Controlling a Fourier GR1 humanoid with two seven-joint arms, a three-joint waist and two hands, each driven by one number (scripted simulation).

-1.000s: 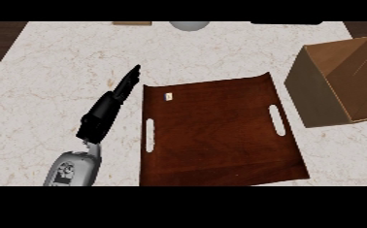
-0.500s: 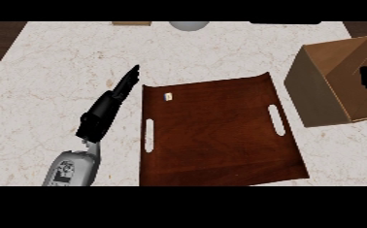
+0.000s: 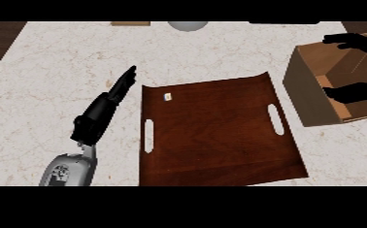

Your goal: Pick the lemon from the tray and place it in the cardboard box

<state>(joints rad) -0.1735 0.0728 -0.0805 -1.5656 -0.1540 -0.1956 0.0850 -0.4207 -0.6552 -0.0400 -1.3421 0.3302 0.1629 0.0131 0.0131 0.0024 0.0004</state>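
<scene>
Top-down view of a marble table (image 3: 64,62) with a dark wooden tray (image 3: 215,135) in the middle and an open cardboard box (image 3: 307,91) to its right.

The left robot hand (image 3: 108,103) lies just beside the tray's left edge, its fingers straight and together, pointing up and to the right, holding nothing. The right robot hand (image 3: 345,94) shows only as two dark parts at the view's right edge, over the open box; whether it is apart or clamped on something cannot be told. The lemon shows nowhere, so its place cannot be told. On the tray there is only a small pale mark (image 3: 168,96) near its upper left corner. A grey round object (image 3: 188,25) sits at the table's far edge.
</scene>
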